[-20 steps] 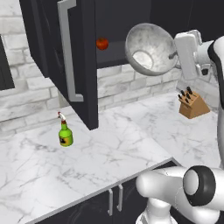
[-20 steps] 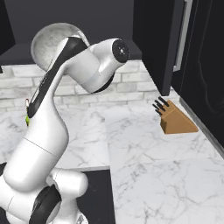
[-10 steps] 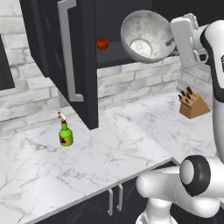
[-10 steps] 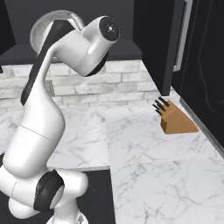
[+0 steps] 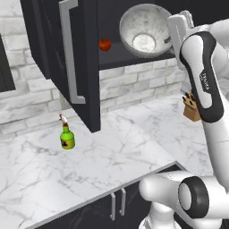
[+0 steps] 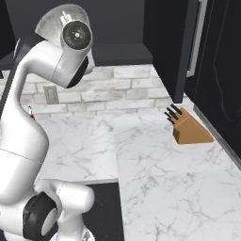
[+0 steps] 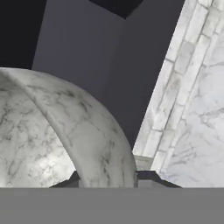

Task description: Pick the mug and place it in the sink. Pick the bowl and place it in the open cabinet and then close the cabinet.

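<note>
The speckled grey-white bowl (image 5: 144, 29) hangs tilted on its side, mouth toward the left base camera, inside the opening of the black wall cabinet (image 5: 134, 56) just above its shelf. My gripper (image 5: 171, 39) is shut on the bowl's right rim. From the right base view the bowl (image 6: 52, 20) peeks out behind my upper arm. The hand view has the bowl's rim (image 7: 98, 140) running between the jaws, with the dark cabinet interior behind. The cabinet door (image 5: 85, 67) stands swung open at the left, its silver bar handle (image 5: 70, 53) facing out. The mug and the sink are out of view.
A small red fruit (image 5: 104, 44) lies on the cabinet shelf, left of the bowl. A green bottle (image 5: 67, 137) stands on the marble counter (image 5: 112, 152) below the door. A wooden knife block (image 6: 189, 130) sits by the wall at right, under another black door (image 6: 170, 47).
The arm has lifted the bowl up and a little left, from in front of the shelf edge into the cabinet opening. The bowl stays gripped.
</note>
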{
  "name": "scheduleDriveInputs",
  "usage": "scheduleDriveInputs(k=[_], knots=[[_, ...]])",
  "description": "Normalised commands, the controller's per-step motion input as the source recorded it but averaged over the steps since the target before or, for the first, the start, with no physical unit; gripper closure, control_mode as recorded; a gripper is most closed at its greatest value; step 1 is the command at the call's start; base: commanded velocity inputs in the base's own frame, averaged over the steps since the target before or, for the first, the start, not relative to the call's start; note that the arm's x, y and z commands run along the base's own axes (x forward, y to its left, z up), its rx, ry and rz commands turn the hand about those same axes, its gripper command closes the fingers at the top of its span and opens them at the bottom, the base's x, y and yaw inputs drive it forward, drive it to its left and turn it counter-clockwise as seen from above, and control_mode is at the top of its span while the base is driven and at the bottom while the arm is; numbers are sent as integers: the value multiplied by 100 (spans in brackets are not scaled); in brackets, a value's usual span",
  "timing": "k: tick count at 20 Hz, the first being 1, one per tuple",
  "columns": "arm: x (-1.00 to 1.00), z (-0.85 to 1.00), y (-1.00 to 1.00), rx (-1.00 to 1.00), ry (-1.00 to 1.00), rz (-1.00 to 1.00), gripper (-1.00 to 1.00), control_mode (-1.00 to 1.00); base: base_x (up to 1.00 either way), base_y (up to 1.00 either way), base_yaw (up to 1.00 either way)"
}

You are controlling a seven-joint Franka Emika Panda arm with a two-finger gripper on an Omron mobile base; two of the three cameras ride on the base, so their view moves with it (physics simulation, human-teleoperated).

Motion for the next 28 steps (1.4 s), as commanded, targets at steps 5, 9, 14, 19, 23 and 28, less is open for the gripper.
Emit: scheduleDriveInputs(k=[5, 9, 14, 19, 23, 28], knots=[[-10, -4, 0, 36, 0, -31, 100, -100, 0, 0, 0], [13, -1, 27, 25, 2, -7, 100, -100, 0, 0, 0], [45, 7, 39, 0, 15, 8, 100, -100, 0, 0, 0], [67, -2, 1, 0, 10, -14, 100, -100, 0, 0, 0], [59, 0, 0, 0, -4, -27, 100, -100, 0, 0, 0], [59, -1, 0, 0, -4, -25, 100, -100, 0, 0, 0]])
